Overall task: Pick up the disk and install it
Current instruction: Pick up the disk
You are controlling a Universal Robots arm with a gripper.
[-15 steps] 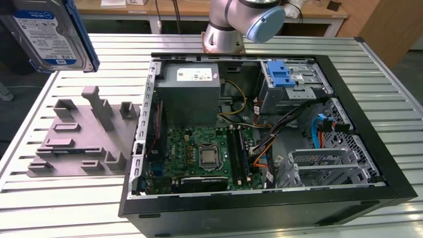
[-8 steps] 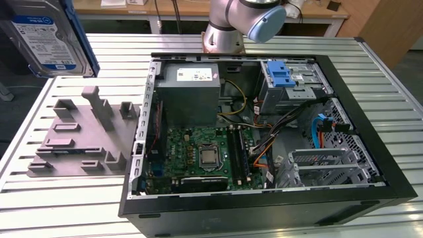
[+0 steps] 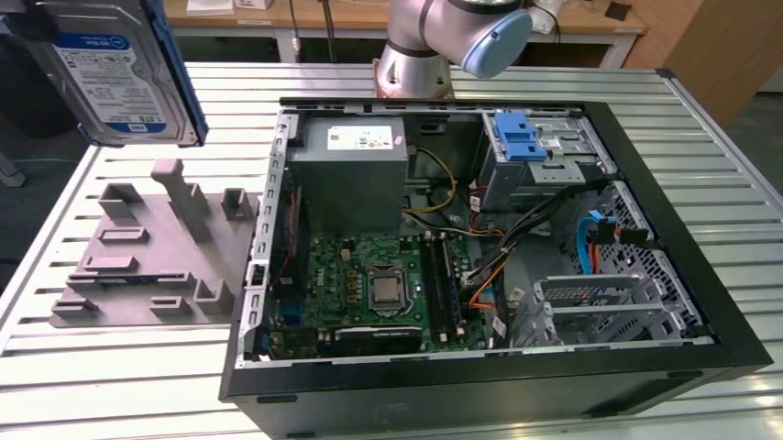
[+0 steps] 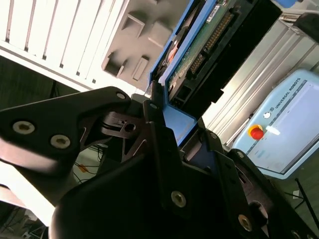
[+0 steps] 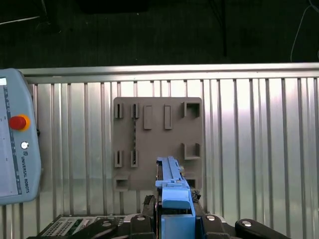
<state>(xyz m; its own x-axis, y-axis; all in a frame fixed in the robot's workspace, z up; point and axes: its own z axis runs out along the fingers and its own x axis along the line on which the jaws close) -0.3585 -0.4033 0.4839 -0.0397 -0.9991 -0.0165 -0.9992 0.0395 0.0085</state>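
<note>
Clamping onto the blue plastic rails, your black gripper [image 4: 180,130] is pinching the disk [image 3: 116,69], a flat silver-grey hard drive with a blue-and-white label, fingers closed tight against it in both wrist views. The disk is hanging in the air above the grey moulded fixture plate [image 3: 135,257] on the slatted metal table [image 3: 147,367], apart from the open black computer case [image 3: 685,275]. That case is holding a green motherboard [image 3: 367,275], a grey metal power-supply box [image 3: 355,151], a blue ribbed latch [image 3: 519,137] and loose cables [image 3: 490,266].

The exterior view looks steeply down on the counter [image 3: 685,147]; both wrist views, close behind the jaws, share the grey tray [image 5: 154,144] [image 4: 149,50].
</note>
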